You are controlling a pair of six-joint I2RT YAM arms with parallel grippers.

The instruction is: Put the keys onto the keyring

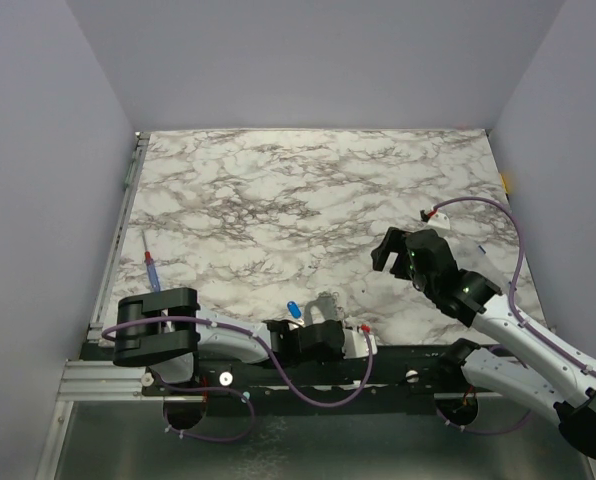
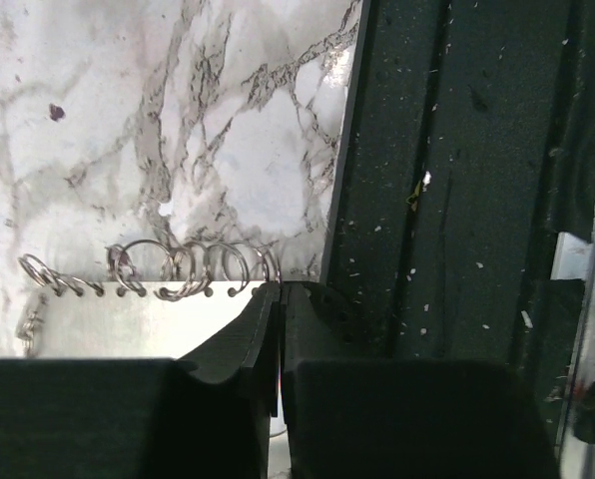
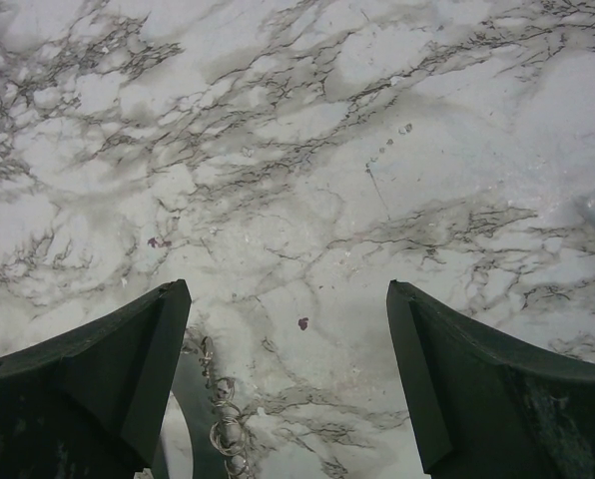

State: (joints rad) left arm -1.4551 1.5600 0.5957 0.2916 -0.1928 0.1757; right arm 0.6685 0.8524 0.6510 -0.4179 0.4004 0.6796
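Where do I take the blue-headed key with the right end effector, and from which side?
Pinch the blue-headed key across its head, coming straight down with the open right end effector. It seems flat on the marble table near the front edge, beside the left end effector, so a sideways approach looks blocked. Its blade is too small to see.

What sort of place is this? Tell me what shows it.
Probably a robot lab test cell: a white-and-grey marble-patterned tabletop, plain pale lavender walls boxing it in, and two black-and-white robot arms on a silvery aluminium rail.
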